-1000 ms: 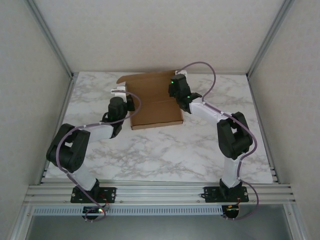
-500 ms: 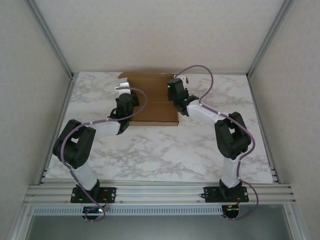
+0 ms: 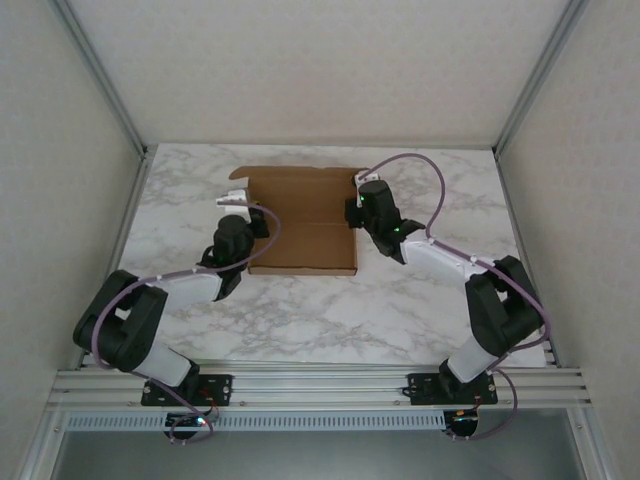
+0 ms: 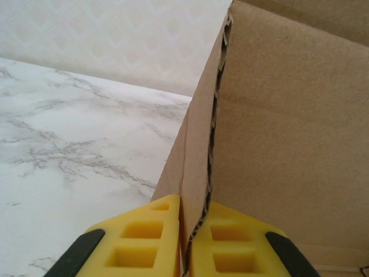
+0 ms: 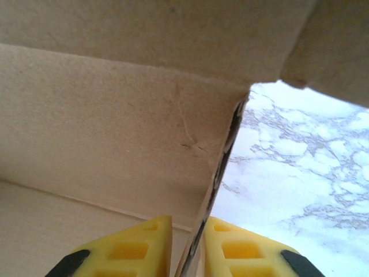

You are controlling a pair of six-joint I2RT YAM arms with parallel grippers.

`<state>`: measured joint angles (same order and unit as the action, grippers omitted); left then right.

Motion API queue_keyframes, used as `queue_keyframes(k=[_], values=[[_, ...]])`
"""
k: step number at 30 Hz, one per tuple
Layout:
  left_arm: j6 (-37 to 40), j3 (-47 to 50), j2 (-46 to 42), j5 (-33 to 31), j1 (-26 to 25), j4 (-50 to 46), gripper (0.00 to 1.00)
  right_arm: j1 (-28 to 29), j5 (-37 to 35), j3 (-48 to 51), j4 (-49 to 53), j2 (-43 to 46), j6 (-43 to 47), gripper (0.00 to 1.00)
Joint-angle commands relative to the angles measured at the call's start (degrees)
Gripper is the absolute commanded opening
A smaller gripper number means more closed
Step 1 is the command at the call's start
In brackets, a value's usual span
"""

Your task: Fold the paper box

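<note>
1. Cardboard of the plain brown, thin die-cut paper box point(image 3: 300, 225) is lying on the far middle of the white, grey-veined marble table point(image 3: 330, 310), squarely between the two arms.
2. The black left gripper point(image 3: 238, 208) is pinching the box's left side flap. Its yellow moulded fingers point(image 4: 138, 245) are pressing together on the corrugated edge, which is standing nearly upright.
3. The black right gripper point(image 3: 360, 200) is doing the same on the right side flap, its yellow fingers point(image 5: 236, 251) clamping the thin board from both faces.
4. To do this step well, both arms are probably best lifting their flaps evenly and together. Holding near the crease should make the board bend along its score line instead of buckling, and stop the base from sliding.
5. Against a second ago, the box is now sitting square rather than skewed, and its near edge is lying closer to the arm bases. Both elbows are swinging outward and lower, the right one furthest.
</note>
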<state>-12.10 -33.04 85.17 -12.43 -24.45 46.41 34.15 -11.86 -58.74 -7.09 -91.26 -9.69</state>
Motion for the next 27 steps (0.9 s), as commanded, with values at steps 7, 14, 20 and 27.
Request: queue_keyframes(k=[7, 14, 20, 27], values=[[0.92, 8.64, -2.75, 5.66, -3.58, 17.22, 0.07, 1.17, 7.59, 11.73, -18.46, 4.06, 3.94, 0.18], [0.47, 15.41, -0.71, 5.25, -3.93, 29.24, 0.04, 1.47, 7.79, 17.68, -28.29, 3.46, 3.45, 0.16], [1.39, 20.48, -0.27, 2.67, -5.59, 35.17, 0.03, 2.71, 6.62, 23.03, -35.38, 3.11, 4.25, 0.16], [2.99, 23.17, 1.69, -2.86, -9.65, 39.02, 0.03, 3.91, 5.82, 26.40, -40.18, 1.45, 2.68, 0.15]])
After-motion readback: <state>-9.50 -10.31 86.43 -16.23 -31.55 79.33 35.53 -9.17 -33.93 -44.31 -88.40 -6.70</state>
